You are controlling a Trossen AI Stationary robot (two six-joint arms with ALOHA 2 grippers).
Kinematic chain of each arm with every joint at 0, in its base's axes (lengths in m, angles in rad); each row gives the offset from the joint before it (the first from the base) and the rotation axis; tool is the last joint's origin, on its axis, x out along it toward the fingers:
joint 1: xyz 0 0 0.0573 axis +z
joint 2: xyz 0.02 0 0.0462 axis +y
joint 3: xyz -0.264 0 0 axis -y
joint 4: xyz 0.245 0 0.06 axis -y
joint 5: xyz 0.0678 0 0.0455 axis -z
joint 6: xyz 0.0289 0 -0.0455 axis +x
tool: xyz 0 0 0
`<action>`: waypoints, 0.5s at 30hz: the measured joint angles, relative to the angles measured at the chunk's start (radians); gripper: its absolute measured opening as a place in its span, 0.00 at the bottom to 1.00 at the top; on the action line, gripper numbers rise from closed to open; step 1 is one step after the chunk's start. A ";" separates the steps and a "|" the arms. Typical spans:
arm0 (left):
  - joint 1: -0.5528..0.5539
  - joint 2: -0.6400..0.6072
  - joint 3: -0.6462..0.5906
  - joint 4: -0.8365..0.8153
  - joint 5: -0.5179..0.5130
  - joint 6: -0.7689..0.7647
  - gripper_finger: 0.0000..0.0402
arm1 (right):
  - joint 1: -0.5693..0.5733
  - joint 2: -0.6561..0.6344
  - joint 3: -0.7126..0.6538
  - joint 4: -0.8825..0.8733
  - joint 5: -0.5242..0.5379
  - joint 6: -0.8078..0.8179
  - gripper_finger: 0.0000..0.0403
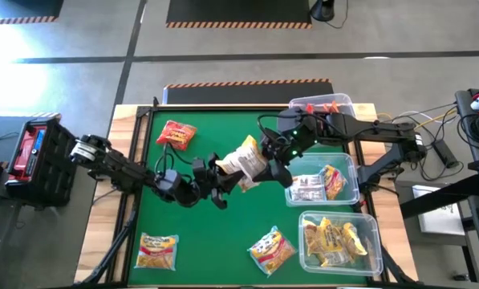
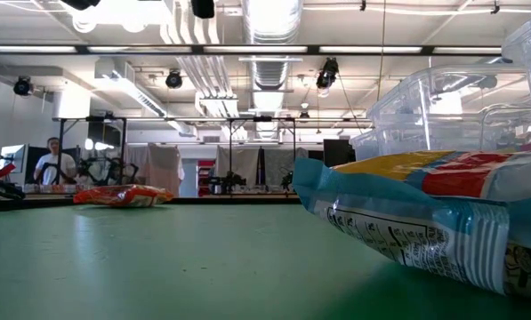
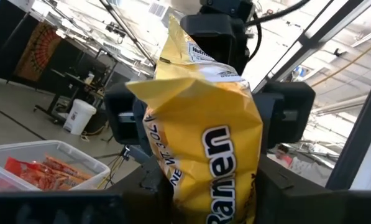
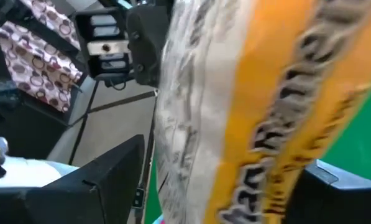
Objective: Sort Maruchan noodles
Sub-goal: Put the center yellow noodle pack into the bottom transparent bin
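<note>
A yellow Maruchan noodles packet (image 1: 248, 159) hangs above the green table's middle, with my left gripper (image 1: 227, 183) shut on it. My right gripper (image 1: 271, 156) is open; its fingers (image 3: 289, 111) stand on either side of the packet's far end (image 4: 235, 112), and I cannot tell whether they touch it. A red packet (image 1: 176, 134) lies flat at the far left. A yellow-red packet (image 1: 157, 250) and a blue-white one (image 1: 271, 247) lie near the front edge. My left gripper pinches the yellow packet's near end (image 3: 201, 196) between its two fingers, coming from the table's left and slanting upward. The packet stands up past the fingers toward the right arm, crumpled and lifted clear of the table.
Three clear bins line the right edge: the far one (image 1: 323, 104) holds red packets, the middle one (image 1: 345, 164) mixed packets, the near one (image 1: 375, 233) yellow packets. Green felt lies bare at the table's middle and left. A person (image 2: 53, 162) stands far behind the table.
</note>
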 joint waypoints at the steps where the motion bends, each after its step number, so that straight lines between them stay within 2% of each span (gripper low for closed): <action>1: 0.000 0.000 0.000 0.001 0.000 0.000 0.29 | 0.000 0.001 0.000 -0.001 -0.001 -0.007 0.70; 15: 0.004 0.000 0.000 -0.004 -0.044 -0.020 0.32 | -0.001 0.003 -0.001 -0.002 0.004 -0.059 0.35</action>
